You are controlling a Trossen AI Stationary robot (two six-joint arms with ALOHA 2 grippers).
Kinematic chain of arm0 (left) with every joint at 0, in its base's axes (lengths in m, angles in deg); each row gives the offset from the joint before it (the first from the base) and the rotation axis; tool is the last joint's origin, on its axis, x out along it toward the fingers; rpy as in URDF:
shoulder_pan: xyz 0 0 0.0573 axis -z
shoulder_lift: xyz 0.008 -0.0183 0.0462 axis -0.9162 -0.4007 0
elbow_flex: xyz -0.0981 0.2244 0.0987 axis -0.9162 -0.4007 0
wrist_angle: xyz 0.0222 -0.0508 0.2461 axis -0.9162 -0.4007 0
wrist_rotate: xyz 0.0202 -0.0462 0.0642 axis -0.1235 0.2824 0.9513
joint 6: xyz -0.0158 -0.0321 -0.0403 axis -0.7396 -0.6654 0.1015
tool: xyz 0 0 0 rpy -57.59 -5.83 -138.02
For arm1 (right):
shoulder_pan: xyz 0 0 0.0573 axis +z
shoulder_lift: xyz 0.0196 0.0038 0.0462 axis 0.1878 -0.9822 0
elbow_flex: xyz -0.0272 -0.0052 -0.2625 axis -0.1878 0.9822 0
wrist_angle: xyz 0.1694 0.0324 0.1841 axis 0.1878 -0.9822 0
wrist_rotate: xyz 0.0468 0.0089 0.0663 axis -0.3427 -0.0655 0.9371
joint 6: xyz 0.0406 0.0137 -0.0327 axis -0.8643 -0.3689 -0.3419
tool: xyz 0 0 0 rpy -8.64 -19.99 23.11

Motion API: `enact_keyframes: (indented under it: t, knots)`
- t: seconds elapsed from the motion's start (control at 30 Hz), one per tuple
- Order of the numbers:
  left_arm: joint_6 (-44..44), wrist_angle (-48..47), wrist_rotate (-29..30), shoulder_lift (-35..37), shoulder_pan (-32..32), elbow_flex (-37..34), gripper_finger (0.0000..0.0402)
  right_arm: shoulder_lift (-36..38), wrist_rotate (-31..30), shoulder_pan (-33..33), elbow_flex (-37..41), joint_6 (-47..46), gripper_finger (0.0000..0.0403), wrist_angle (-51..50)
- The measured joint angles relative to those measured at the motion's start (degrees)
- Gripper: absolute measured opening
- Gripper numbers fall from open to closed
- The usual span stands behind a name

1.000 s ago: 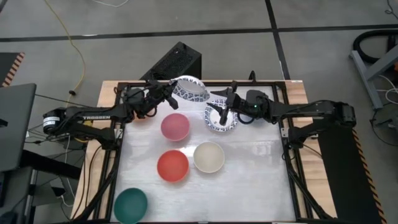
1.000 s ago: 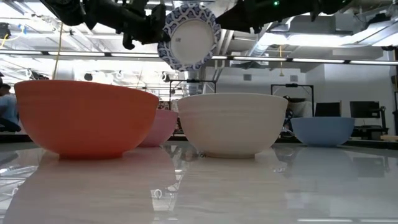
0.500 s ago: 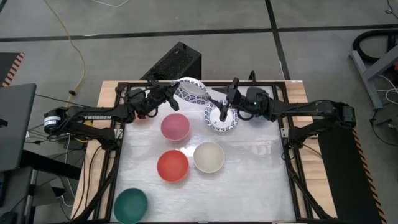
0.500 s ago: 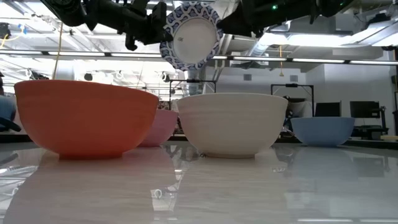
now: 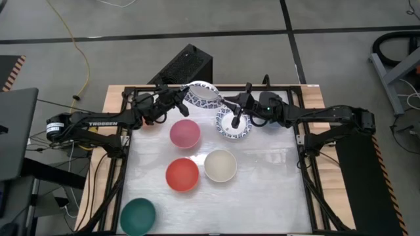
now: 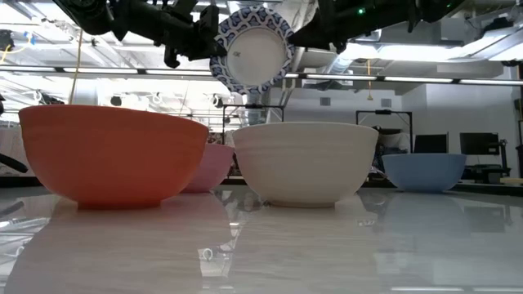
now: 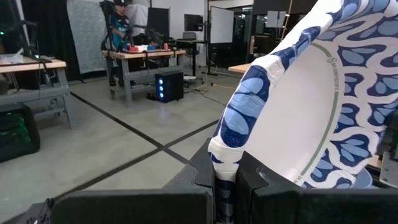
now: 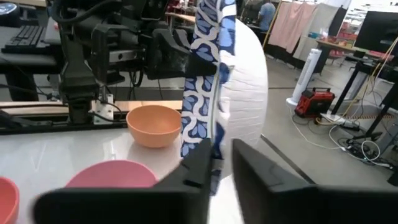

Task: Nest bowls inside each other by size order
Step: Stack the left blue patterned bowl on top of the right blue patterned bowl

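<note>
Blue-patterned white bowl was tilted on edge above table's far edge, rim clenched in left hand, apparently for handover or nesting. Right hand was closing over same rim; firm grasp unclear. Second patterned bowl sat just below.

The right gripper has barely moved and still sits at the rim of the blue-patterned bowl held up at the back of the counter, where a second ago it already hung over the second patterned bowl. Its fingers, spread wide before, have drawn in on either side of that raised rim. The lifted bowl has tipped slightly between the two arms.
</note>
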Motion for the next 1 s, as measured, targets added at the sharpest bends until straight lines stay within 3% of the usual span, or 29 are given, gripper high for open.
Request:
enact_keyframes:
  t: [0.13, 0.3, 0.43, 0.67, 0.87, 0.93, 1.0]
  knots:
    - [0.5, -0.1, 0.0, 0.0, 0.0, 0.0, 0.0002, 0.0, 0.1, 0.0, 0.0, 0.0, 0.0012, -0.9]
    - [2.8, -2.6, -1.9, 0.0, 0.0, 0.0, 0.0024, 0.0, 0.1, 0.0, 0.0, -2.3, 0.0009, -1.0]
    - [5.0, -6.0, -3.4, 0.0, 0.0, 0.0, 0.0075, 0.0, 0.1, -0.4, 0.0, -6.3, 0.0005, -1.2]
    - [7.5, -10.3, -6.8, 0.0, 0.0, 0.0, 0.0194, 0.1, 0.7, -6.4, 0.0, -24.0, 0.0002, -10.2]
    - [7.1, -13.8, -6.7, 0.0, 0.0, 0.0, 0.0283, 0.4, 6.7, -11.7, 0.0, -30.4, 0.0002, -17.2]
    - [6.5, -14.4, -6.7, 0.0, 0.0, 0.0, 0.0299, 0.6, 11.5, -14.6, 0.0, -33.3, 0.0002, -19.3]
    - [6.1, -14.9, -6.6, 0.0, 0.0, 0.0, 0.0307, 0.7, 20.1, -19.2, 0.0, -37.1, 0.0001, -21.8]
